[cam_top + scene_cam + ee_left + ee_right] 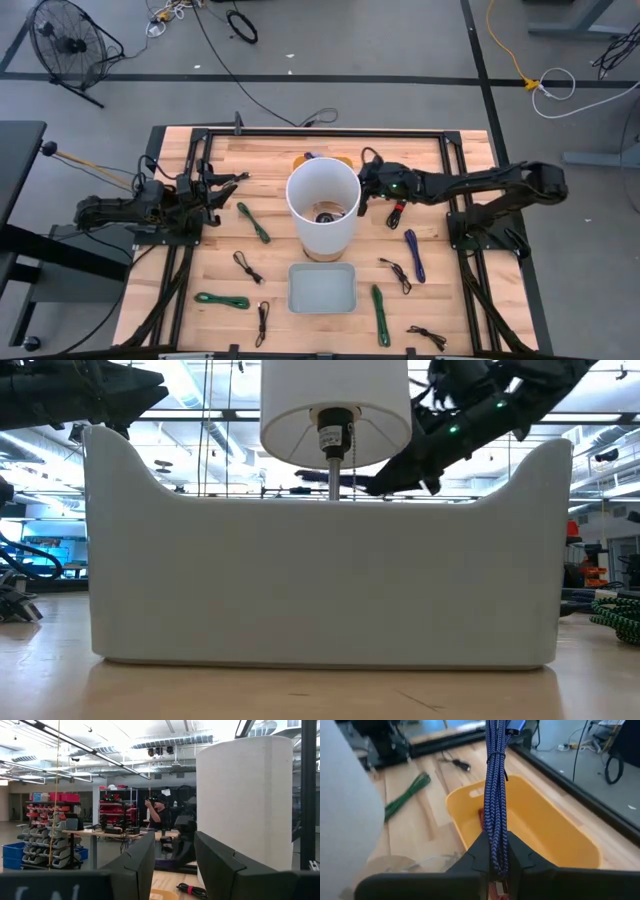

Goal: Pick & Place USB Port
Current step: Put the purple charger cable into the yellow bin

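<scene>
The wooden table (225, 275) is seen from above with a tall white cylinder (322, 210) standing near its centre. At six o'clock from the cylinder, a white bin (321, 288) is set on the table, and it fills most of the low view. At twelve o'clock from the cylinder, a yellow bin (555, 837) is partly hidden behind it in the high view.

The left gripper (225, 188) is held at nine o'clock from the cylinder, above the table, with its jaws apart and nothing between them. The right gripper (495, 862) is reached in from three o'clock, close beside the cylinder's rim. Its jaws are clamped on a bundled blue braided USB cable (495, 795), which is held over the yellow bin; the blue connector is seen at the cable's far end.

Other cables are scattered on the table: a green cable (254, 223) at eight o'clock from the cylinder, a purple cable (415, 254) at four o'clock, and a black cable (247, 266) at seven o'clock.
</scene>
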